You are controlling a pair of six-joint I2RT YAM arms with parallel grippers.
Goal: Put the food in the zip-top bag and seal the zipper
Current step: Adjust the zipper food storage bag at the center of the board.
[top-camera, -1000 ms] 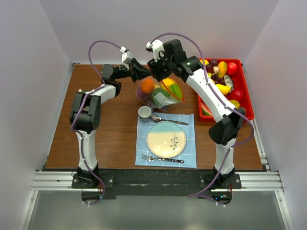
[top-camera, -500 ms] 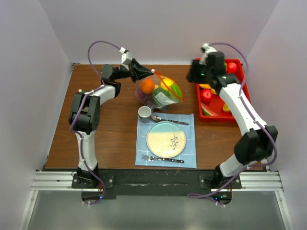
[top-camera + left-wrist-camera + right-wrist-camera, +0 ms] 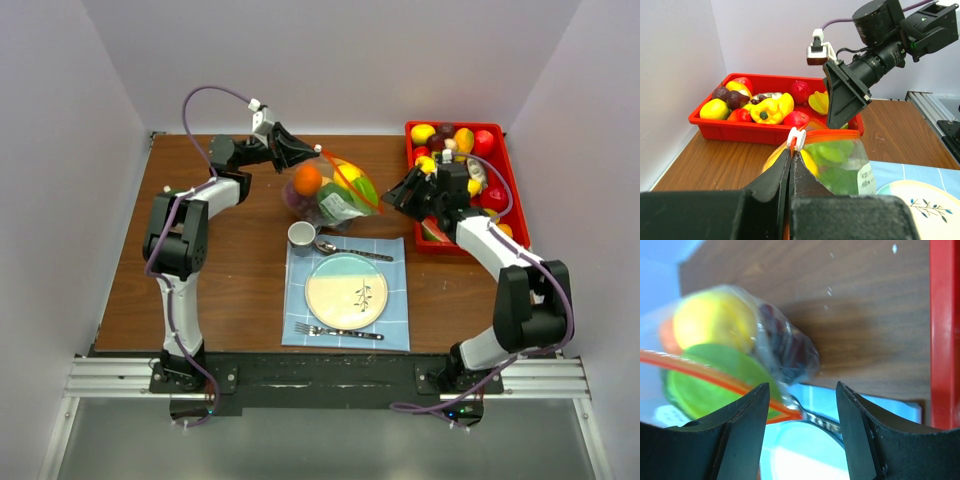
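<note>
The clear zip-top bag [image 3: 338,200] lies at the back middle of the table with orange, yellow and green food [image 3: 308,179] inside. Its orange zipper [image 3: 348,180] runs diagonally along the raised mouth. My left gripper [image 3: 303,152] is shut on the zipper's far end, just behind the white slider [image 3: 796,137]. More food [image 3: 455,140] fills the red tray [image 3: 511,185]. My right gripper [image 3: 401,194] hangs open just right of the bag, nothing between its fingers. The right wrist view shows the zipper [image 3: 715,372] just ahead of the right gripper [image 3: 801,390].
A blue placemat [image 3: 395,320] at the front middle carries a plate [image 3: 346,291], a fork [image 3: 335,331] and a spoon [image 3: 350,250]. A small cup [image 3: 301,235] stands beside the bag. White walls close in the table [image 3: 230,270] on three sides.
My right arm swung from above the bag out over the red tray, then came down beside the bag's right end, its jaws widening. The left gripper stayed shut on the zipper.
</note>
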